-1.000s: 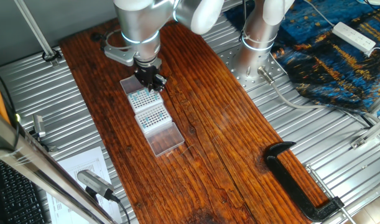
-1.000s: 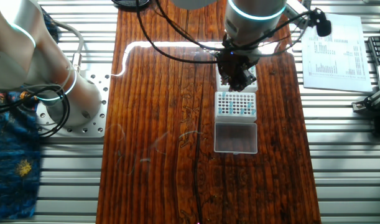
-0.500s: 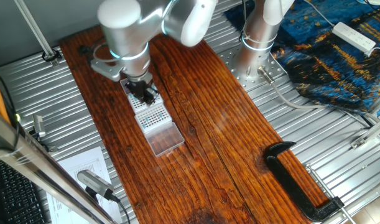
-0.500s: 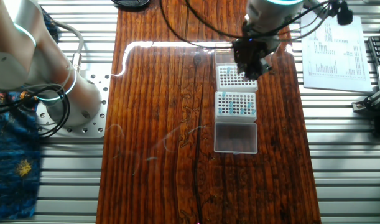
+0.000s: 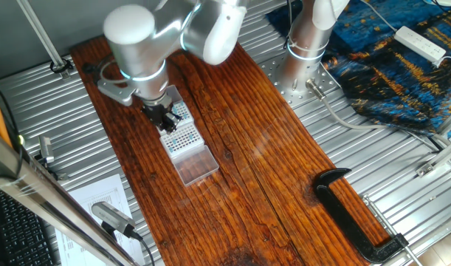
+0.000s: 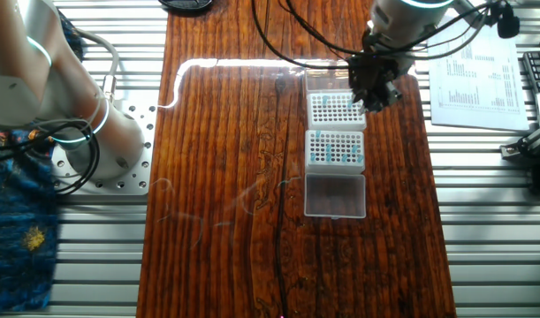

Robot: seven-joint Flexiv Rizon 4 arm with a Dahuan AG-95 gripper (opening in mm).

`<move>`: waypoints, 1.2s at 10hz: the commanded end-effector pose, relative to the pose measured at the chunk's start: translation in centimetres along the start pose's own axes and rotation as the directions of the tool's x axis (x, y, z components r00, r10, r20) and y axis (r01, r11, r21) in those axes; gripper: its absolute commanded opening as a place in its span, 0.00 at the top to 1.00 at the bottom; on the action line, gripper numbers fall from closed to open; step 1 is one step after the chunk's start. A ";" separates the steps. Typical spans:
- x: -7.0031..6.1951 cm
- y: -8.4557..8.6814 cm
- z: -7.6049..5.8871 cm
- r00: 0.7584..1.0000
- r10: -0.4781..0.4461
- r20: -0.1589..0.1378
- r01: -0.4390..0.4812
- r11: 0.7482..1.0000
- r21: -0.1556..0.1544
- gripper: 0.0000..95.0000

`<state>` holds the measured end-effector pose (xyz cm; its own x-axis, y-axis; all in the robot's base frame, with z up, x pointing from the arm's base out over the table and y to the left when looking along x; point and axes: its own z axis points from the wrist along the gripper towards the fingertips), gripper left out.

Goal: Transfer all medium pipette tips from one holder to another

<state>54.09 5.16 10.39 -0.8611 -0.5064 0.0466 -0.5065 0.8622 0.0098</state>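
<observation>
End effector sits low over the right edge of the far rack, its dark fingers pointing down at the rack's top; in one fixed view the end effector covers part of that rack, so only a corner of the far rack shows. Whether the fingers are spread or pressed together cannot be told, as they merge into one dark shape in both views.

Just beyond it, the near rack lies end to end with the far one, and the medium pipette tips appear there as scattered teal dots among the white holes; the same near rack shows a grid of dark dots from the other side. A clear lid lies flat, touching the near rack's lower end, also seen as the clear lid.

All three rest on the wooden desk. Further out, a black clamp grips the desk's corner, a printed sheet lies beside the desk, and a blue patterned cloth covers the metal surface near the arm's base.
</observation>
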 end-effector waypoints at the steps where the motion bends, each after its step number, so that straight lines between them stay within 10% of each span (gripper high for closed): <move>1: -0.2 0.5 0.4 1.000 0.018 0.003 -0.018 1.000 -0.010 0.80; 12: -0.7 2.2 2.2 0.999 0.045 -0.007 -0.045 0.999 -0.005 0.80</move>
<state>53.43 7.33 7.97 -0.8835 -0.4652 0.0555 -0.4652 0.8851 0.0131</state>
